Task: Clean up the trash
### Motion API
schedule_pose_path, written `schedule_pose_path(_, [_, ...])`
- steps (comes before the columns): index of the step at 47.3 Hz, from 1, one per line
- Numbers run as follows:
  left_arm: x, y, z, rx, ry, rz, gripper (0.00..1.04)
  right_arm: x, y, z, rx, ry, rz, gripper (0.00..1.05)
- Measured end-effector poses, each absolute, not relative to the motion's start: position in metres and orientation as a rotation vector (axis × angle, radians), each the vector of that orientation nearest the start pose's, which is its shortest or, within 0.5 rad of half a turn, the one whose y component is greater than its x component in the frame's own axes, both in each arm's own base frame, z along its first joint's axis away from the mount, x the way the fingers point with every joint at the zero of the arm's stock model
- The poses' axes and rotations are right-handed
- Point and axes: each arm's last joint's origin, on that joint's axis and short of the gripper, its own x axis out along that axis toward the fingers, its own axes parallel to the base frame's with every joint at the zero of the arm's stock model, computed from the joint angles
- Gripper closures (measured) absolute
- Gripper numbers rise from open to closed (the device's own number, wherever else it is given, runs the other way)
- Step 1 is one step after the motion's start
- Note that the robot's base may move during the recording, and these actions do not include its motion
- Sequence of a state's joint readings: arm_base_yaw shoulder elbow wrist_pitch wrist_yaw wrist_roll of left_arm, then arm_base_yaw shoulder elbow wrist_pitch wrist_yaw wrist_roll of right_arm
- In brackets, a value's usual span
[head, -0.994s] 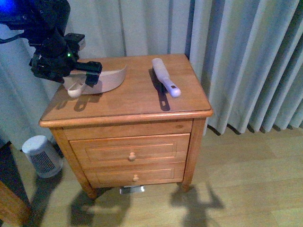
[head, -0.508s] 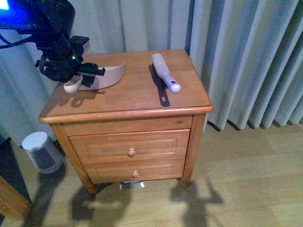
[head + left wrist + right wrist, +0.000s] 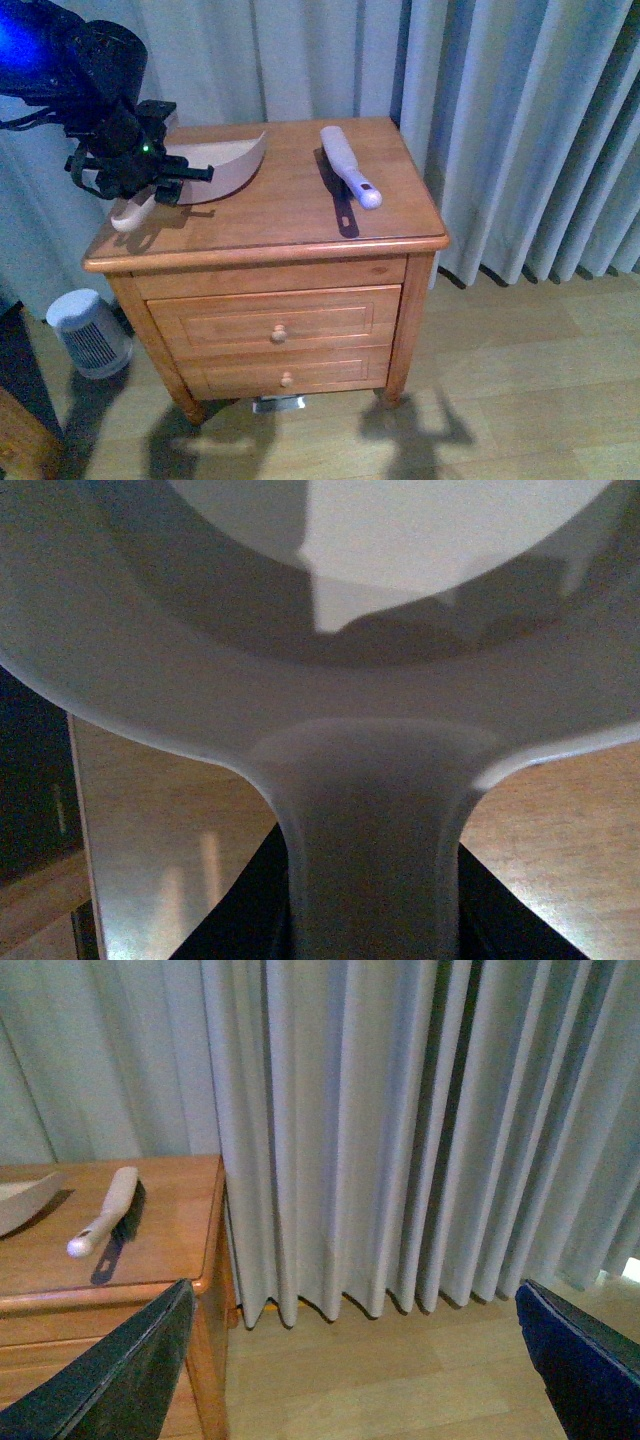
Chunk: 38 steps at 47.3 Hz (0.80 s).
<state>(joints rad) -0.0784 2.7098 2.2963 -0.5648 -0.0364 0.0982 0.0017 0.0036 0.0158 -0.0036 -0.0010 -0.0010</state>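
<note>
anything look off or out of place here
The dustpan sits askew at the left of the nightstand, its handle inside the edge, pinched in the left gripper. No paper wad shows in any view.

The robot's left arm (image 3: pixel 95 95) is a bulky stack of matt black housings, blocky and hard-edged, and a bright blue glow (image 3: pixel 25 45) spreads over its upper casing. A tiny green indicator light (image 3: pixel 146 149) shines on the wrist section, with a small pale grey block (image 3: pixel 157 108) mounted near it. A thin black cable (image 3: pixel 25 122) trails off the arm. The black left gripper (image 3: pixel 160 186) has flat, angular black fingers (image 3: pixel 250 910). In the right wrist view, the right gripper (image 3: pixel 352 1295) shows two broad, smooth, wedge-shaped dark fingers (image 3: pixel 110 1380). One is tinged grey-green and the other deep blue. No screws or markings can be made out.
</note>
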Motion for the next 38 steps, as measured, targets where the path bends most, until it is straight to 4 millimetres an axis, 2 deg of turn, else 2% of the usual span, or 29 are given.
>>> schedule_pose_path(4, [0.557, -0.038, 0.103, 0.117, 0.937, -0.080, 0.79, 0.097, 0.000, 0.168, -0.001, -0.009, 0.003, 0.08])
schedule_pose_path(9, [0.549, -0.030, 0.128, 0.116, 0.867, -0.053, 0.79, 0.097, 0.000, 0.168, -0.001, -0.009, 0.003, 0.08])
schedule_pose_path(17, [0.521, -0.015, 0.188, 0.152, 0.700, -0.028, 0.79, 0.097, 0.000, 0.168, -0.001, -0.009, 0.003, 0.08])
schedule_pose_path(19, [0.509, -0.012, 0.202, 0.159, 0.658, -0.026, 0.79, 0.097, 0.000, 0.168, -0.001, -0.009, 0.003, 0.08])
schedule_pose_path(26, [0.472, -0.005, 0.229, 0.159, 0.577, -0.045, 0.79, 0.097, 0.000, 0.168, -0.001, -0.009, 0.003, 0.08])
schedule_pose_path(38, [0.396, 0.016, 0.261, 0.145, 0.470, -0.025, 0.79, 0.097, 0.000, 0.168, -0.001, -0.009, 0.003, 0.08])
